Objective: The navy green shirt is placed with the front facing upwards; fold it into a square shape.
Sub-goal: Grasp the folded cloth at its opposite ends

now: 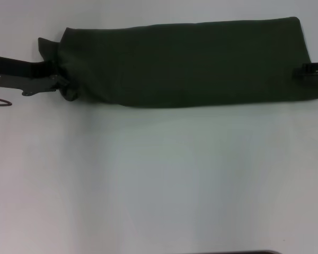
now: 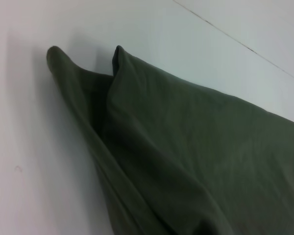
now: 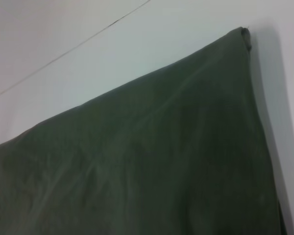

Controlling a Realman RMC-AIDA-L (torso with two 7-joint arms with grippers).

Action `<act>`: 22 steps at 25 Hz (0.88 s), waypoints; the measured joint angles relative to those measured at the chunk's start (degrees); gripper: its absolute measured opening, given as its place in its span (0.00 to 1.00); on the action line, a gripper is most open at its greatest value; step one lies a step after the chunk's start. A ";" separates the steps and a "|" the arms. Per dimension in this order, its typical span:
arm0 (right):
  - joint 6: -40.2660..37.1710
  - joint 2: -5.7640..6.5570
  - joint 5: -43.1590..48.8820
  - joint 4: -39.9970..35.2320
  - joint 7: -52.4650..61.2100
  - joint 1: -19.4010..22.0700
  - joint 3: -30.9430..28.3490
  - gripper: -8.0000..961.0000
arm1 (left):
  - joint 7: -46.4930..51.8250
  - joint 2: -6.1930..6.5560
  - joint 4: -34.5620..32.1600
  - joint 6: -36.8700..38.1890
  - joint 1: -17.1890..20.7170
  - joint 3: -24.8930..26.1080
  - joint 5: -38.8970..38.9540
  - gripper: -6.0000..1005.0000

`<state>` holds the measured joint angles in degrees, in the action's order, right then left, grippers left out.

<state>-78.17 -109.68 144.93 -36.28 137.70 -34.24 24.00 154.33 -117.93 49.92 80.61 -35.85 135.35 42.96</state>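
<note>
One navy green shirt [image 1: 185,63] lies folded into a long horizontal band across the far half of a plain white surface [image 1: 159,180], no lettering showing on its upper face. Two pincers flank it, one at each short end. The left pincer [image 1: 57,80] sits at the band's left end, where the cloth is bunched and puckered around the dark fingers [image 1: 42,84]; it appears closed on that gathered end, though the fingertips are buried in fabric. A flap of cloth sticks out beyond the bunch toward the arm. The right pincer [image 1: 311,69] reaches in from the frame's right edge and meets the band's right end about midway down its short side; whether it has hold of the cloth or how far it is open cannot be told. The left wrist view shows two raised folds of shirt [image 2: 186,156] standing off the surface [image 2: 29,196], with layers parted between them. The right wrist view shows one smooth corner of shirt [image 3: 161,161] lying flat on the surface [image 3: 63,29].
</note>
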 joint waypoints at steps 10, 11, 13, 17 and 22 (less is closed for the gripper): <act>1.13 0.06 -0.06 0.00 0.00 0.24 1.93 0.98 | -0.08 -0.09 -0.25 -0.25 -0.24 0.00 0.20 0.05; 1.11 -0.03 -0.11 0.00 -0.02 0.11 1.94 0.98 | -0.08 -0.10 -0.25 -0.28 -0.29 0.00 0.19 0.05; 1.11 -0.08 -0.15 0.01 -0.02 -0.06 1.94 0.98 | -0.08 -0.11 -0.30 -0.29 -0.37 0.00 0.11 0.05; 1.10 -0.44 -0.16 0.08 -0.03 -0.69 1.95 0.98 | -0.09 -0.18 -0.37 -0.29 -0.45 0.00 0.01 0.05; 1.11 -0.50 0.16 0.08 -0.33 -0.87 3.75 0.98 | -0.09 -0.20 -0.42 -0.27 -0.43 0.00 -0.03 0.05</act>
<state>-77.07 -110.18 145.10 -36.19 137.37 -35.10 27.74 154.24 -118.13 49.50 80.34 -36.28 135.35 42.93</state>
